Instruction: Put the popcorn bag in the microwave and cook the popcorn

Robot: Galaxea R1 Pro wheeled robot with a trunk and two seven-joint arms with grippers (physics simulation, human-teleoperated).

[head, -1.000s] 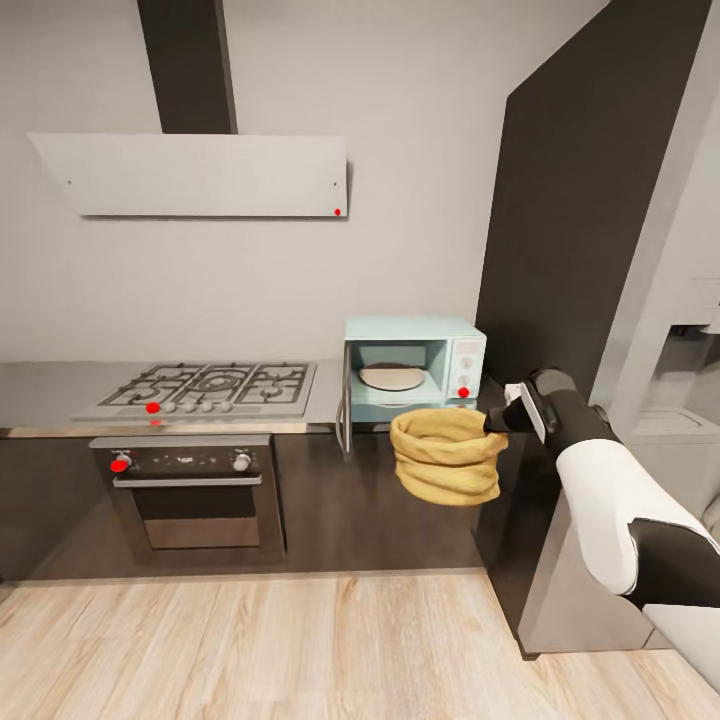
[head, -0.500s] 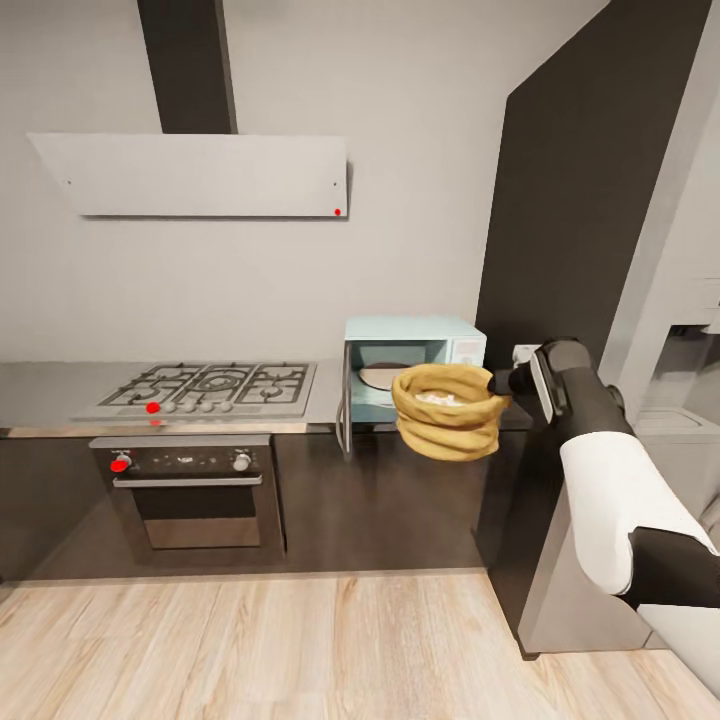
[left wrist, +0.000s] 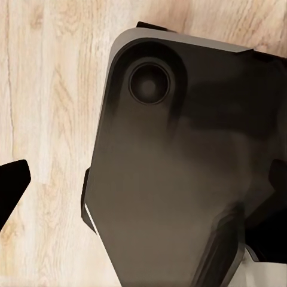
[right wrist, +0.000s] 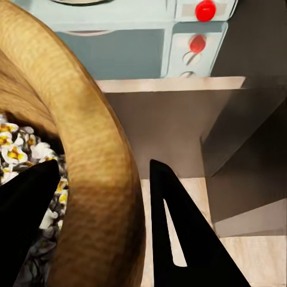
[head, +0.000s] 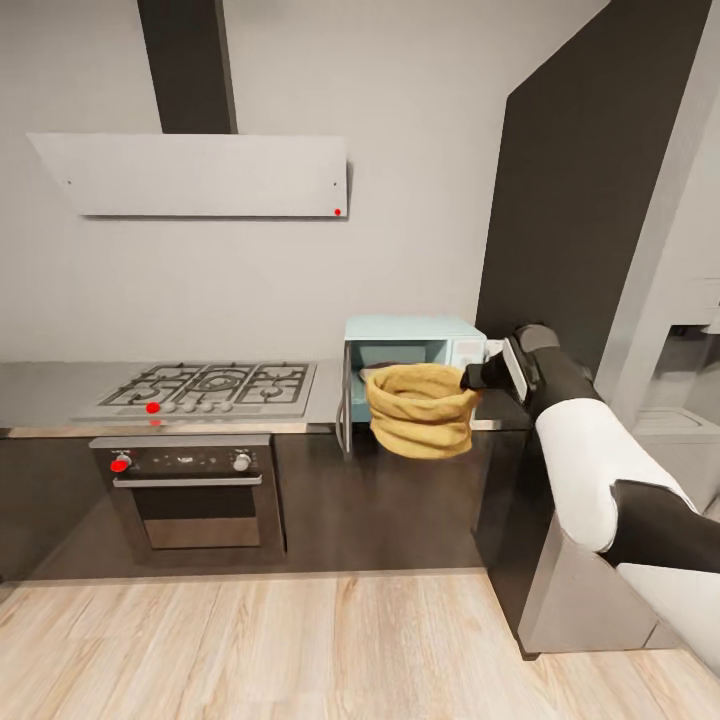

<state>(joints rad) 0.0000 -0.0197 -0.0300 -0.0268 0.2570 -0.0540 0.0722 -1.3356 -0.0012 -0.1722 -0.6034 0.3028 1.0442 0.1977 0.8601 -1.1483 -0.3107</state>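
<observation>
Right end effector (head: pixel 470 379) is clamped on the rim of the popcorn bag (head: pixel 420 410), one finger (right wrist: pixel 27 221) inside the mouth and the other (right wrist: pixel 179 233) outside, jaws narrowed to the thickness of the rolled rim. In the right wrist view, pale popped kernels (right wrist: pixel 18 152) show in the bag's mouth. The bag hangs clear of the tabletop (head: pixel 320 405), in front of the middle of the microwave (head: pixel 412 375), level with the cavity. The microwave door (head: pixel 344 410) stands swung out to the left, leaving the cavity open. Holding by the rim keeps the mouth upward so the contents stay in, and the height suits passage through the door opening. Heating is still to come.

Left end effector: the left wrist view shows one dark finger tip (left wrist: pixel 11 188) over the wood floor (left wrist: pixel 48 89) beside the robot's dark base (left wrist: pixel 179 173); its opening cannot be determined.
</observation>
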